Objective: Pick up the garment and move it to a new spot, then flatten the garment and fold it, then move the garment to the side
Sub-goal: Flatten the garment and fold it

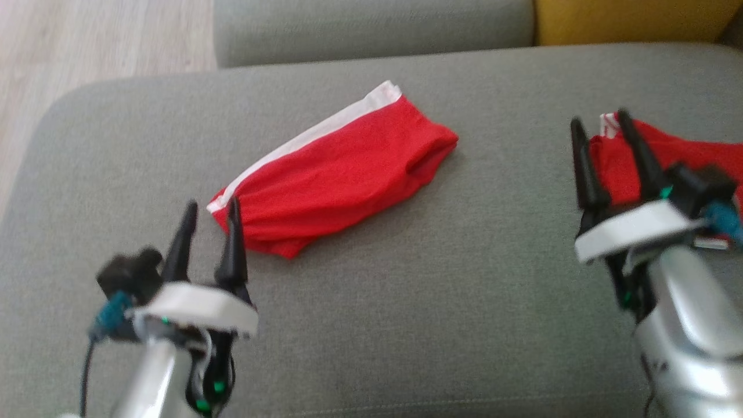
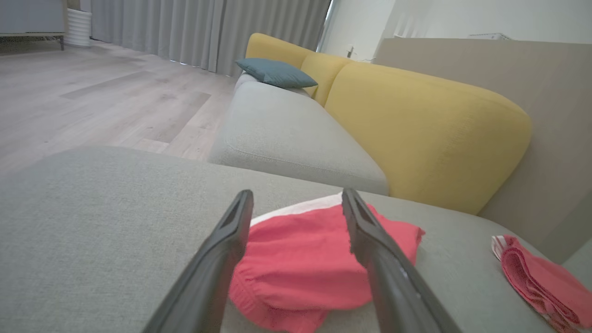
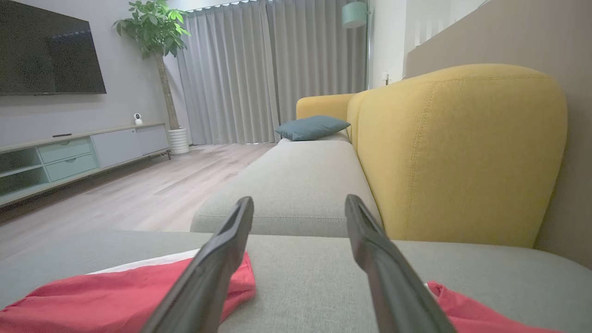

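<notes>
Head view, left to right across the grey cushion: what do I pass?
Left gripper, fingers apart → red garment with the white band, lying mid-cushion → right gripper, fingers apart.

Two red garments lay on one sofa [image 1: 406, 302]: one garment [image 1: 342, 174] mid-frame, a second garment [image 1: 691, 154] at the right edge. Two end effectors showed: the left end effector [image 1: 212, 202] lower left, the right end effector [image 1: 600, 116] at right. There was one blue cushion [image 2: 277, 73].
</notes>
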### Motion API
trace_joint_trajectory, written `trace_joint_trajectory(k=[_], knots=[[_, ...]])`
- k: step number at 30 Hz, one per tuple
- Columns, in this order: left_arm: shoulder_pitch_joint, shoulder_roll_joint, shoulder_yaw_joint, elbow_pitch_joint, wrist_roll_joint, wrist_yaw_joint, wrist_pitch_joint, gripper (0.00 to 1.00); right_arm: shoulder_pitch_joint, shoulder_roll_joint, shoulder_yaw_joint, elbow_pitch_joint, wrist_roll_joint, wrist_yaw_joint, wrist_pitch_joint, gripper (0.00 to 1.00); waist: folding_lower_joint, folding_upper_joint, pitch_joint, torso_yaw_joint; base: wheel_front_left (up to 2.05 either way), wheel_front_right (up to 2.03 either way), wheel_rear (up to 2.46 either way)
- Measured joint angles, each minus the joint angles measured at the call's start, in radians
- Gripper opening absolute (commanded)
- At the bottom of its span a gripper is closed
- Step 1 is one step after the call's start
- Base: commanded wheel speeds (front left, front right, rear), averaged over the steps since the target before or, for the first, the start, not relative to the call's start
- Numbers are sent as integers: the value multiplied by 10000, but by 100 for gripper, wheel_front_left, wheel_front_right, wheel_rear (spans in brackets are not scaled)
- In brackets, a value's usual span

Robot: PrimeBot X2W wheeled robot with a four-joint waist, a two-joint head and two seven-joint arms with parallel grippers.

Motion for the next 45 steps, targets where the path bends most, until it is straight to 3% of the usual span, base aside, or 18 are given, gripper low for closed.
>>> trace_joint_trajectory(k=[10, 21, 29, 33, 37, 45], knots=[[1347, -623, 493, -378, 1152, -508, 0, 100, 2729, 1206, -1127, -1131, -1517, 0, 0, 100, 0, 0, -545, -238, 0, 0, 0], [1590, -713, 750, -305, 1553, -894, 0, 100, 3009, 1607, -1432, -1509, -1618, 0, 288, 100, 0, 0, -541, 179, 0, 0, 0], [1440, -732, 397, -186, 1432, -892, 0, 100, 2814, 1789, -1850, -1139, 993, 0, 1864, 100, 0, 0, -42, 829, 0, 0, 0], [1023, -742, 244, -109, 1365, -874, 0, 100, 1715, 1852, -2305, -441, 2938, 0, 2913, 100, 0, 0, 436, 1410, 0, 0, 0], [857, -759, 2, -40, 1312, -863, 0, 100, 850, 1852, -2554, 357, 4163, -2, 3436, 100, 0, 0, 813, 1941, 0, 0, 0], [482, -765, -443, -2, 1271, -890, 0, 100, -337, 1858, -3306, 1847, 5398, -2, 3935, 100, 0, 0, 1370, 2882, 0, 0, 0]])
